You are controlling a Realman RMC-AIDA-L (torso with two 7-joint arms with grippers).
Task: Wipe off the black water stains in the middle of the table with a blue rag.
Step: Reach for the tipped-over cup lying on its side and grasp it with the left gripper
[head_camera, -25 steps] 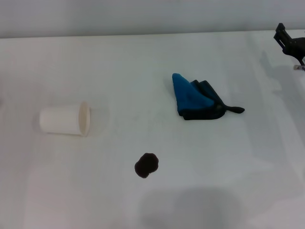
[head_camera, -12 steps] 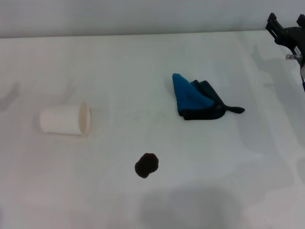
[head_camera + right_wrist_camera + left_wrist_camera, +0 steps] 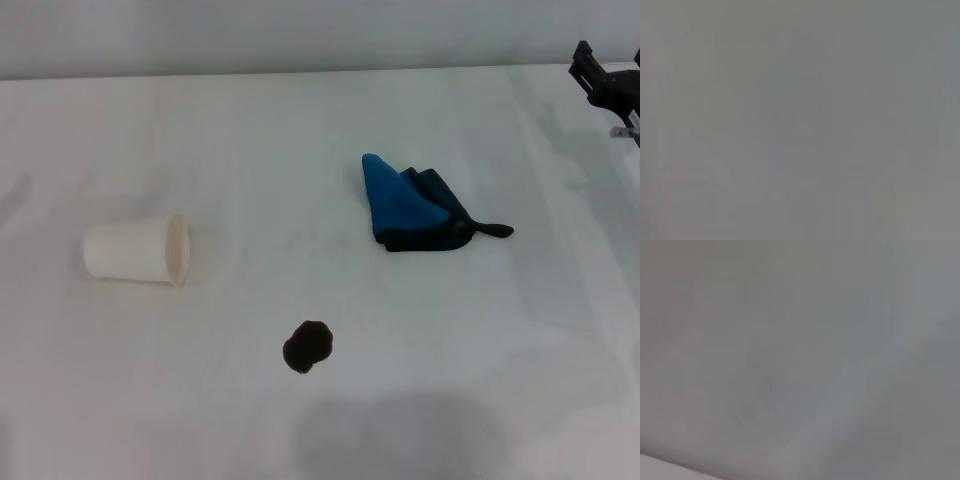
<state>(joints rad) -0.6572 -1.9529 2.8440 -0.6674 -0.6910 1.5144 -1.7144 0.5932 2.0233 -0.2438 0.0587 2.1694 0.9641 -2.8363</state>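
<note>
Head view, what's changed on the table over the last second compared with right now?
Only the right gripper at the far right edge shifted: it rose and moved left half a second ago, then eased back toward the edge. It holds nothing and is well away from the blue rag. The rag, the black water stains and the tipped white cup lie unmoved on the table. The left gripper is out of view.

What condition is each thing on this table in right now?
blue rag: folded, lying untouched on the table
black water stains: one blot, not yet wiped
paper cup: tipped on its side
right pincer: at the far right edge, holding nothing
</note>
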